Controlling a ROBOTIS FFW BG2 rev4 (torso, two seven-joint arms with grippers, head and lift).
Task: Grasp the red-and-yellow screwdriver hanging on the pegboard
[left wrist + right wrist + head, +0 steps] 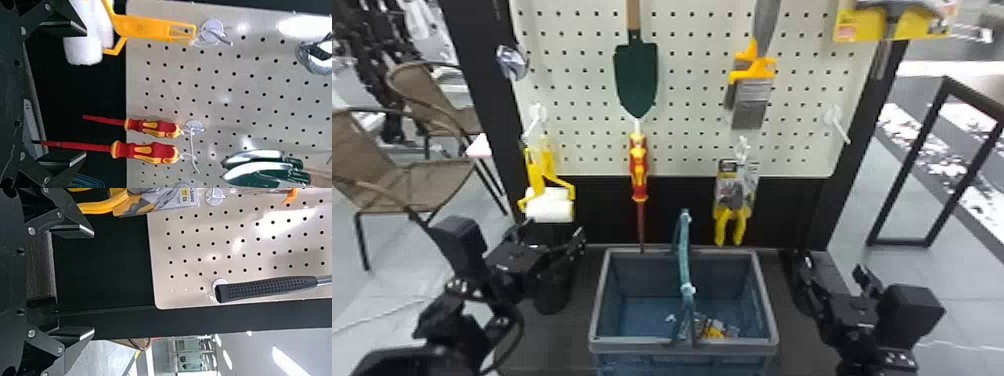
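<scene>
The red-and-yellow screwdriver (638, 170) hangs from a white hook at the middle of the pegboard (692, 100), its red shaft pointing down toward the basket. In the left wrist view two such screwdrivers (147, 151) hang side by side from the hook. My left gripper (566, 260) is low and to the left of the screwdriver, well apart from it. Its fingers (64, 27) stand wide open with nothing between them. At the lower right my right gripper (806, 280) is also open (92, 282) and holds nothing, facing the board's lower right corner.
A blue-grey basket (602, 300) with an upright handle stands below the screwdriver. On the board hang a yellow paint roller (547, 200), a green trowel (635, 80), a paintbrush (749, 90), packaged pliers (734, 200) and a hammer (266, 288). Chairs (392, 170) stand at left.
</scene>
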